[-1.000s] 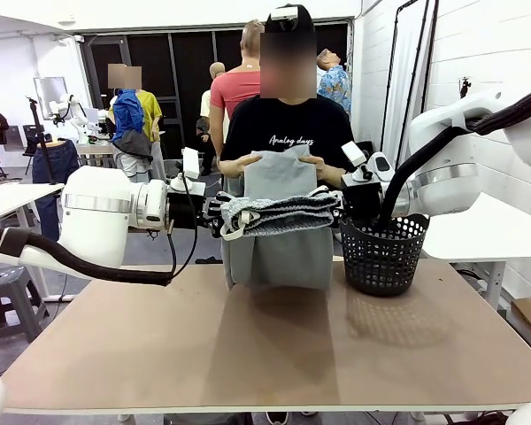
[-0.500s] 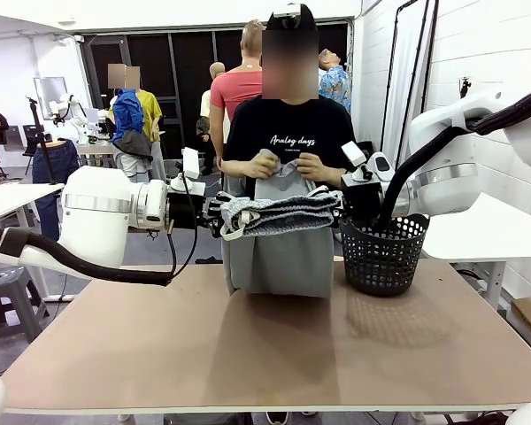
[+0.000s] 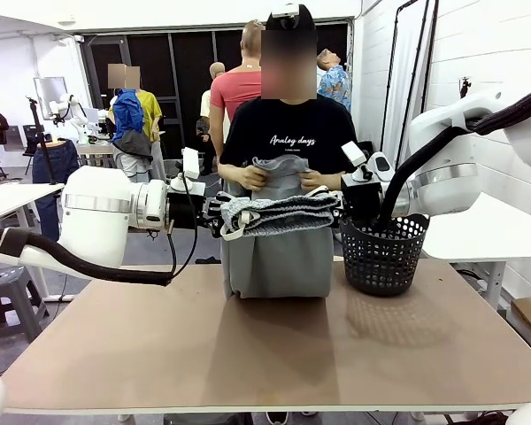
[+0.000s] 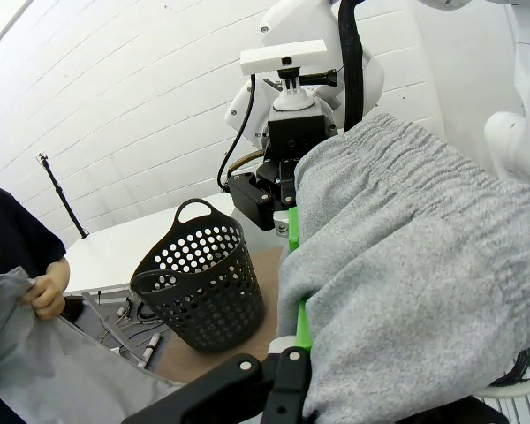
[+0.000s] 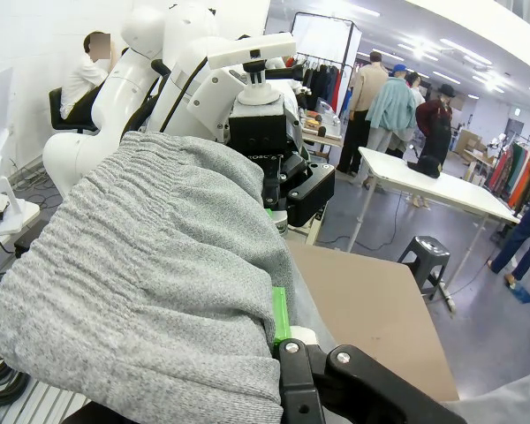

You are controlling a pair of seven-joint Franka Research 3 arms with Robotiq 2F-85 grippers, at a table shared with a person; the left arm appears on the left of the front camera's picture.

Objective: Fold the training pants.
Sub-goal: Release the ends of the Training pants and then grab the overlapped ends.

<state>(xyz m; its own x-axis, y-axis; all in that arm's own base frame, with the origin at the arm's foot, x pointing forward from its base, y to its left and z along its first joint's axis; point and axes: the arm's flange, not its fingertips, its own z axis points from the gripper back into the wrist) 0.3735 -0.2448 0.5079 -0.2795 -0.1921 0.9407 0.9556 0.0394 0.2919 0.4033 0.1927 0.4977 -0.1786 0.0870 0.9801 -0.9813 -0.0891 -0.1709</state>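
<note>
Both jaws clamp training pants (image 3: 279,252); wrist views show green pads (image 4: 300,325).

Training pants (image 3: 279,257) hang above table's (image 3: 274,354) far edge; basket (image 3: 385,261) just right, perhaps touching.

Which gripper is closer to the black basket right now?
Right. The right gripper grips the training pants waistband beside the basket; the left gripper grips its far end.

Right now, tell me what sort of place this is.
Probably a robotics lab for garment handling, in an open hall. A white robot arm holds grey training pants above a work table, a loaded clothes rack stands behind, and another white table stands farther off.
</note>
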